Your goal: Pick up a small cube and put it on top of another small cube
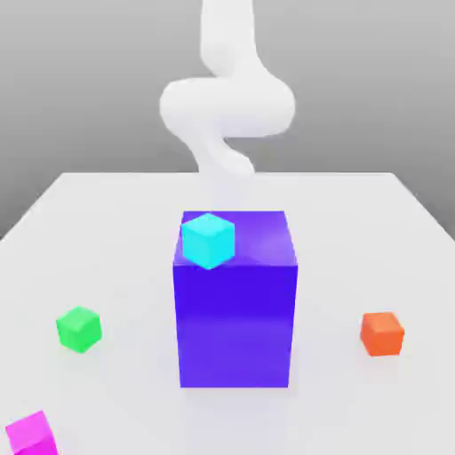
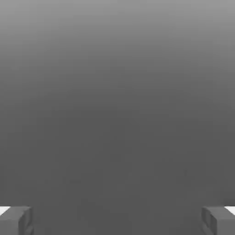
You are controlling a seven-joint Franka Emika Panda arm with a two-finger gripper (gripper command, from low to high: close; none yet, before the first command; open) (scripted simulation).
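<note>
The pincer [image 2: 117, 220] is spread wide and nothing is held — only grey backdrop lies between its 2 fingertips. The magenta cube [image 1: 30, 435] sits on the tabletop [image 1: 355, 222] at the exterior view's near left corner, well apart from the arm [image 1: 227, 107] behind the purple block [image 1: 235, 311]; the green cube [image 1: 79, 329] is near it.

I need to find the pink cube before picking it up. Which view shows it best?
The exterior view: the pink cube sits on the table at the near corner on that view's left, partly cut off. The hand view shows open fingertips against plain grey.
</note>
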